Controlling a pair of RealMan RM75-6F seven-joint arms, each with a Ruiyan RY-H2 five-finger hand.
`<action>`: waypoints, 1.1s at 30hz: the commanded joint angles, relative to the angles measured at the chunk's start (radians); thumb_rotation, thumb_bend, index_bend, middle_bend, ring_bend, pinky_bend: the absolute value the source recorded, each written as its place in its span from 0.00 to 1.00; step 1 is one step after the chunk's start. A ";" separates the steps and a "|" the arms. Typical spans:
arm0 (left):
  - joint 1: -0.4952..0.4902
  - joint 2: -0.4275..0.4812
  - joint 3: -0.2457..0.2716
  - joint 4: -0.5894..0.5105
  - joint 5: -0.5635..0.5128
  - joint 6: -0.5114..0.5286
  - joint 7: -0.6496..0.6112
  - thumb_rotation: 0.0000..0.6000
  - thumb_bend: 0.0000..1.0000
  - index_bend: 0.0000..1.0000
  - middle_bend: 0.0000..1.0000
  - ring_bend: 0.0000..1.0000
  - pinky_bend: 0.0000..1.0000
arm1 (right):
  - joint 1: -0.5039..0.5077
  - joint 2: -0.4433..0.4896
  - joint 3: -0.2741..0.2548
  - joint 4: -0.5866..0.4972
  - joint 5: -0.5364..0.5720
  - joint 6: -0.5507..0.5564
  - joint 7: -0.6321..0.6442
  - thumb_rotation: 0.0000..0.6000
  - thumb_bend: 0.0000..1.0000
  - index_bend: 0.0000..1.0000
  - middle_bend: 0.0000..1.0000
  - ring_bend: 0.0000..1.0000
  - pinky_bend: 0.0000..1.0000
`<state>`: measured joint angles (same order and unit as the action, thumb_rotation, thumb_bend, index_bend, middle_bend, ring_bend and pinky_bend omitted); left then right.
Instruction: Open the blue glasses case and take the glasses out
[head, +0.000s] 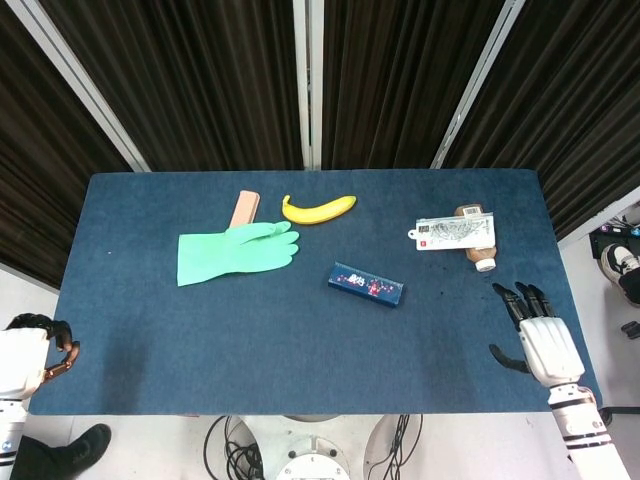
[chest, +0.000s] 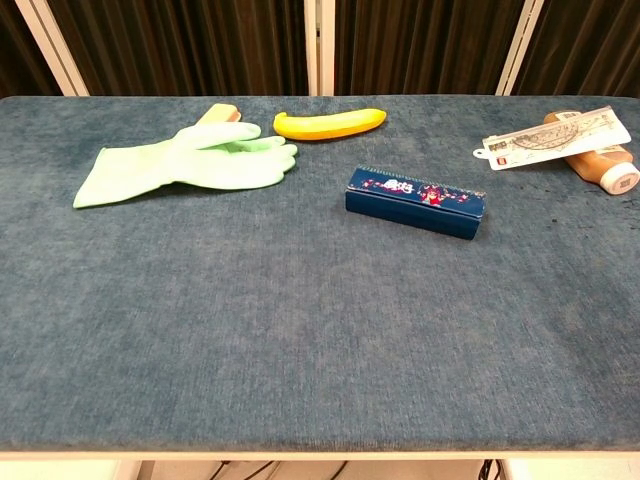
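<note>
Right hand (head: 543, 343) empty, fingers (head: 512, 303) spread, left hand (head: 25, 352) fingers curled, empty

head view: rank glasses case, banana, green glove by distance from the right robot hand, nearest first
From the right robot hand, at the table's near right corner:
1. Glasses case, mid-table, just right of centre.
2. Banana, toward the far edge, near the middle.
3. Green glove, on the left half, beyond the case.
The order is plain; none are too close to call.

you get no readable text here: the blue glasses case (chest: 416, 201) carries a small printed design, and the flat packet (chest: 556, 137) on the bottle (chest: 598, 165) shows print too fine to read.
</note>
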<state>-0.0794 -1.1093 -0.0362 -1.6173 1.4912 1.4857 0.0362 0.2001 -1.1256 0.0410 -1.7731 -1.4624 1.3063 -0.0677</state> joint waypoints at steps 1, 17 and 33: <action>0.000 0.000 0.000 0.000 0.000 0.001 -0.001 1.00 0.37 0.66 0.67 0.43 0.34 | 0.081 -0.057 0.048 0.020 0.081 -0.109 -0.031 1.00 0.19 0.00 0.16 0.00 0.00; 0.000 0.003 0.000 0.000 0.001 -0.001 -0.014 1.00 0.37 0.66 0.67 0.43 0.34 | 0.401 -0.421 0.180 0.290 0.370 -0.421 -0.217 1.00 0.08 0.00 0.09 0.00 0.00; -0.002 0.008 0.002 0.000 0.003 -0.006 -0.029 1.00 0.37 0.66 0.67 0.43 0.34 | 0.548 -0.509 0.230 0.511 0.580 -0.509 -0.332 1.00 0.15 0.00 0.11 0.00 0.00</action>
<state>-0.0815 -1.1017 -0.0345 -1.6169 1.4939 1.4795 0.0068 0.7415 -1.6456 0.2659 -1.2512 -0.8933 0.8053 -0.3949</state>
